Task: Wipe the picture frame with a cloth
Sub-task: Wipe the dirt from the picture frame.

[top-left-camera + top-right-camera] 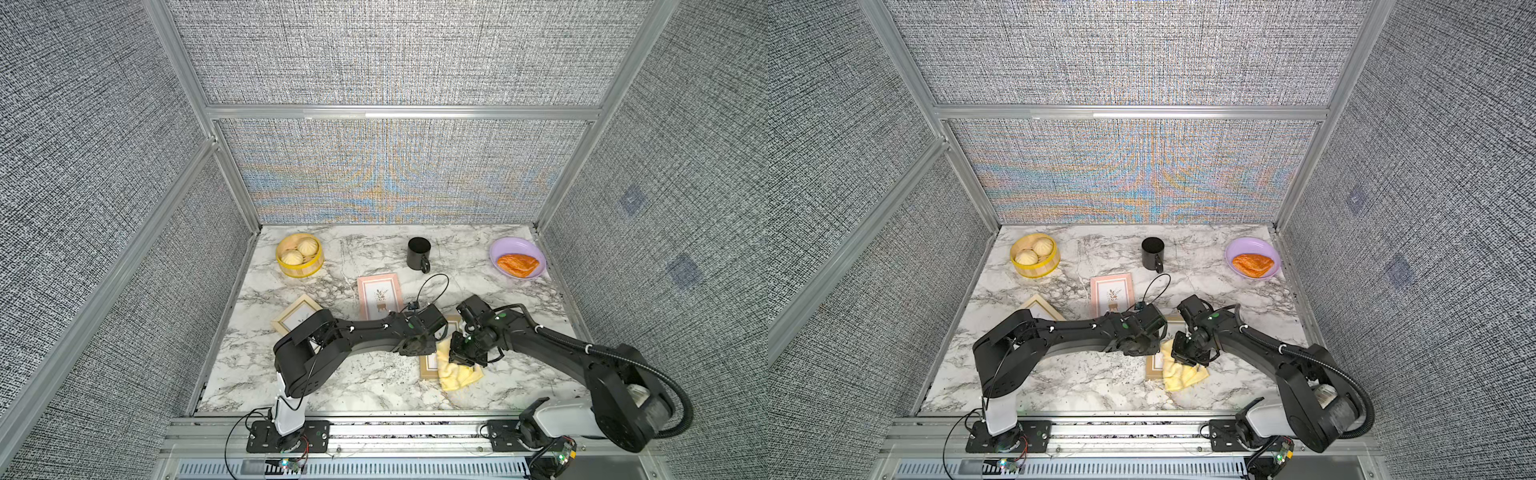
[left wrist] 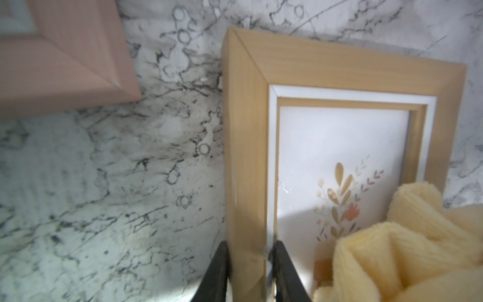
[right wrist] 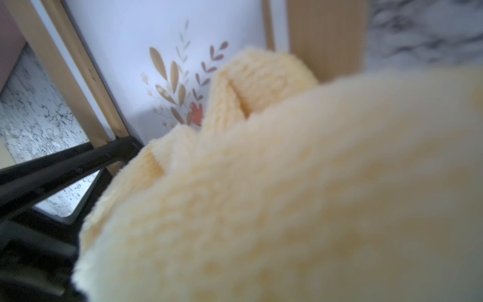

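Lying bunched and ribbed, the pale yellow cloth (image 1: 456, 375) drapes over the near end of a light-wood frame (image 2: 245, 157) toward the front of the desk (image 1: 353, 382). The frame's white print shows tan leaves and one red flower. The left tool (image 2: 250, 251) pinches the frame's side rail, one finger on each side. The right tool (image 1: 464, 353) is closed on the cloth (its tips are buried in the folds). At the back, a steamer (image 1: 301, 273) holds two buns (image 1: 301, 250), and a purple plate (image 1: 505, 243) holds a pastry (image 1: 518, 264).
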Available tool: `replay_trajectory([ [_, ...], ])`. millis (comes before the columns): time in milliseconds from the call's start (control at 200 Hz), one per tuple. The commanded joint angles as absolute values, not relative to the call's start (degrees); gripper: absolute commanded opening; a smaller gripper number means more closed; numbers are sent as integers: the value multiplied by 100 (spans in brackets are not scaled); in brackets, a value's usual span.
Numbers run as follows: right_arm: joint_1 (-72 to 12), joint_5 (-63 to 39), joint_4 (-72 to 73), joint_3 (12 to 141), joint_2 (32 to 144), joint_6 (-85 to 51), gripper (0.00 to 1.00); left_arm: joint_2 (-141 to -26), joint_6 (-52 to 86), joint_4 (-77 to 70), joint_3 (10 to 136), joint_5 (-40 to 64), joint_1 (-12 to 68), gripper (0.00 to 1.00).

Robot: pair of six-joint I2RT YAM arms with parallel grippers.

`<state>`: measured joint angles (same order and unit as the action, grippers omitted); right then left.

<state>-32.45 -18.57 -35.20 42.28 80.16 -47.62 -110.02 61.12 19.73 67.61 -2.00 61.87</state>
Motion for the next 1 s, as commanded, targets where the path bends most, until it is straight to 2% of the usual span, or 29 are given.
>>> replay_trajectory([
  [0, -3488, -2262, -3300, 4382, 8249, -4671, 0, -11109, 6138, 2160, 6732, 0, 6197, 0],
  [255, -4323, -2759, -2943, 4403, 8964, -4971, 0, -11083, 6207, 2070, 6654, -21, 6194, 0],
  [395, -4014, -2361, -3305, 4384, 8966, -4814, 0, -11072, 6228, 2075, 6653, -31, 6196, 0],
  [606, -3213, -1079, -4533, 4709, 8593, -4382, 0, -11058, 6209, 2134, 6636, -39, 6196, 0],
  [721, -3084, -725, -4742, 4841, 8516, -4359, 0, -11054, 6198, 2162, 6628, -42, 6193, 0],
  [831, -3246, -980, -4415, 4843, 8645, -4462, 0, -11047, 6197, 2162, 6618, -44, 6196, 0],
  [991, -3925, -1795, -3535, 4912, 9065, -4649, 0, -11046, 6189, 2132, 6621, -36, 6191, 0],
])
